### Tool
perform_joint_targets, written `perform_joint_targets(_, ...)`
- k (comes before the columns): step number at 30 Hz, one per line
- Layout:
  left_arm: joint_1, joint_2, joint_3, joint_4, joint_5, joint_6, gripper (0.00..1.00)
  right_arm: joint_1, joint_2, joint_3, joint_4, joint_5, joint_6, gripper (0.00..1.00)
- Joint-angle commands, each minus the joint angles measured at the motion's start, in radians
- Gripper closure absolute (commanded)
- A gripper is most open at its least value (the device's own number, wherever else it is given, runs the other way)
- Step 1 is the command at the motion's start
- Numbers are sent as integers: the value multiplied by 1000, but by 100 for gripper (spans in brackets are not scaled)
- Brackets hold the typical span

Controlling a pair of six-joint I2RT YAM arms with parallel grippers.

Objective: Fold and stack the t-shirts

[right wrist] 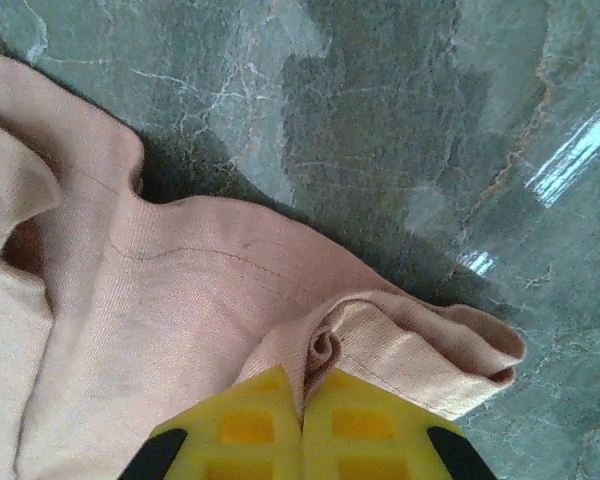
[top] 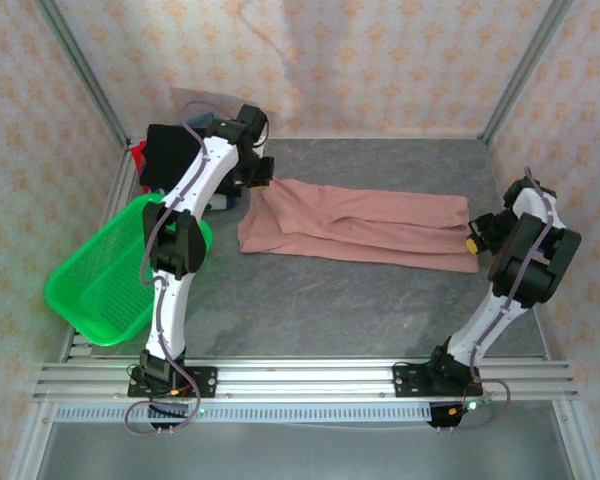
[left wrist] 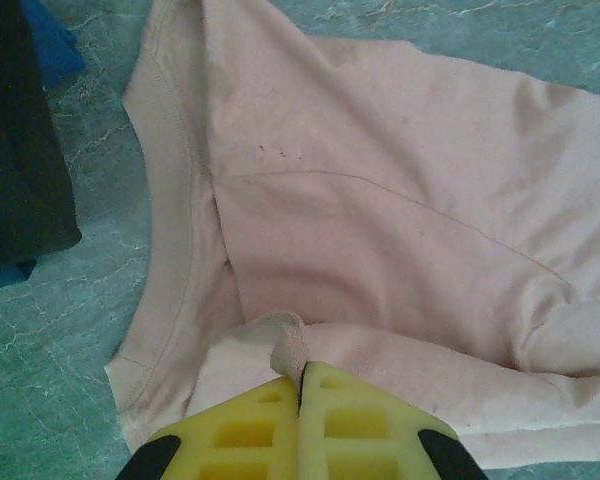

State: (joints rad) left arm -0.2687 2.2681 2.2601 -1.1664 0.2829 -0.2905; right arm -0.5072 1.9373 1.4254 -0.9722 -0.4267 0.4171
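pinching the pink t-shirt [top: 355, 225] at both ends, with the cloth stretched in a long narrow band across the middle of the table [top: 380, 320]. at the end toward the left edge, held by the left gripper [top: 263, 180]: in the left wrist view, yellow fingers [left wrist: 250, 430] pressed tight together on a small raised fold just beside the ribbed collar [left wrist: 170, 200], and the rest of the shirt spreading away ahead of them. at the end toward the right edge, held by the right gripper [top: 473, 240]: yellow fingers [right wrist: 370, 430] clenched on a bunched corner of the same cloth, directly ahead of the tips. near the far left corner, just left of the left gripper, a pile of folded shirts [top: 170, 150], black on top. at the left edge, tilted, a green basket [top: 105, 275].
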Motion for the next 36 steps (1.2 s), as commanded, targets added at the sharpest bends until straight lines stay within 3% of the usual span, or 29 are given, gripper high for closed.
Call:
perform_joint_targets(1, -3, 41, 38, 33, -27, -23, 100, 6, 31, 36, 6, 3, -1, 97)
perform_joint_targets(4, -2, 79, 68, 61, -16, -47, 97, 9, 50, 45, 20, -7, 3, 95)
perform_joint_targets(6, -1, 96, 75, 94, -4, -70, 85, 10, 62, 46, 53, -34, 12, 92)
perform_joint_targets(8, 11, 109, 80, 124, 11, -120, 62, 10, 78, 54, 85, -74, 24, 86)
perform_joint_targets(9, 17, 110, 81, 138, 15, -142, 55, 10, 87, 62, 101, -100, 30, 82)
perform_joint_targets(11, 33, 93, 72, 155, 9, -190, 47, 10, 96, 80, 141, -157, 47, 78)
perform_joint_targets(14, 50, 40, 49, 157, -33, -211, 39, 6, 86, 110, 163, -145, 61, 65)
perform_joint_targets(21, 62, -128, -111, 185, -46, -225, 36, -20, 57, 115, 175, -158, 69, 49)
perform_joint_targets(24, 47, -200, -229, 206, 4, -235, 36, -24, -5, 57, 204, -173, 62, 43)
perform_joint_targets(29, -14, -267, -400, 238, 113, -268, 36, -5, -162, -120, 298, -306, 27, 27)
perform_joint_targets(36, -63, -241, -552, 386, 217, -411, 40, 59, -314, -311, 325, -417, -32, 24)
